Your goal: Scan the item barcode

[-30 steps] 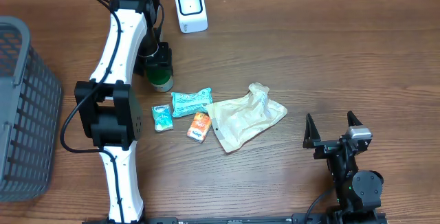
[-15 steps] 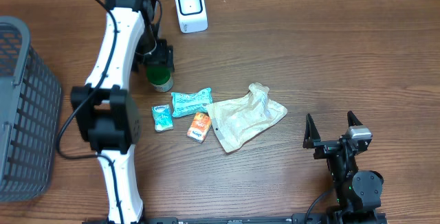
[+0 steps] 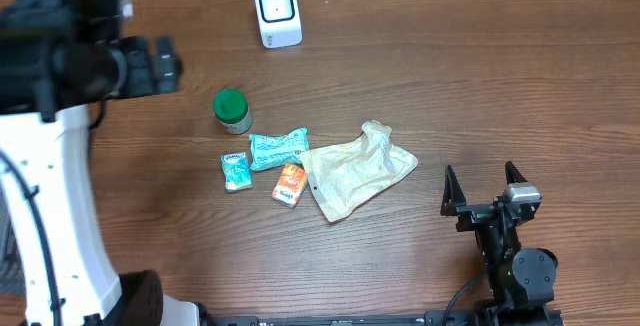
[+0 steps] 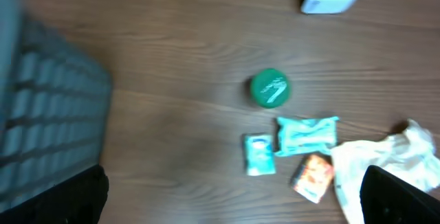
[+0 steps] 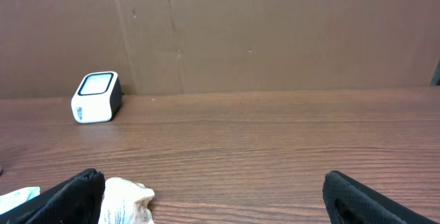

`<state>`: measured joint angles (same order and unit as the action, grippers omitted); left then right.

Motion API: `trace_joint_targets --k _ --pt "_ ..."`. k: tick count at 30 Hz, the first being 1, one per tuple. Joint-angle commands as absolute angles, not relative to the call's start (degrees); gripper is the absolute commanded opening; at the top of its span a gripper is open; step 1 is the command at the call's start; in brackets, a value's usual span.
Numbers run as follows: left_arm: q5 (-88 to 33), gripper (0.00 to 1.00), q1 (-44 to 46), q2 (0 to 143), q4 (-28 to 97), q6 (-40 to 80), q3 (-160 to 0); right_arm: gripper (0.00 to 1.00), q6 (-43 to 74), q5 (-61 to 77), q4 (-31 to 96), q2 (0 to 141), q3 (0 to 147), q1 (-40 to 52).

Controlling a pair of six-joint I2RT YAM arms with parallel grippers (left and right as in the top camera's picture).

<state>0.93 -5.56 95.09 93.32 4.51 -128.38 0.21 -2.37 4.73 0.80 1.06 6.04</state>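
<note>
Left claw (image 4: pixel 232 183) up off the green-lidded jar (image 3: pixel 232 110) — wide above wood-grain table (image 3: pixel 450 76).

A small round container with a green lid (image 3: pixel 232 110) stands upright on the wooden table (image 3: pixel 480 86), alone and untouched. Beyond it and slightly to its right, well apart, a white rounded box-shaped barcode scanner (image 3: pixel 277 12) sits near the table's far edge, window tilted upward.

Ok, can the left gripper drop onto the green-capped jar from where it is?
Probably yes: the left gripper hangs open above, and the green-capped jar stands apart from the packets, nothing covering it.
</note>
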Motion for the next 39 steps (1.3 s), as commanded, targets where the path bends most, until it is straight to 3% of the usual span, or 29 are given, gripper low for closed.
trace_joint_targets --k 1,8,21,39 --pt "-1.91 1.00 -10.28 96.90 94.56 -1.34 -128.03 1.00 0.14 -2.90 4.54 0.40 0.49 5.87" --pt "-13.13 0.99 -17.54 98.17 95.77 -6.90 -127.68 1.00 0.14 -2.90 4.54 0.40 0.49 5.87" --pt "-15.33 0.99 -17.52 98.17 96.79 -1.72 -127.22 1.00 0.14 -2.90 4.54 0.40 0.49 5.87" --pt "-16.38 1.00 -9.17 98.19 95.04 -1.72 -121.69 1.00 0.14 -2.90 4.54 0.40 0.49 5.87"
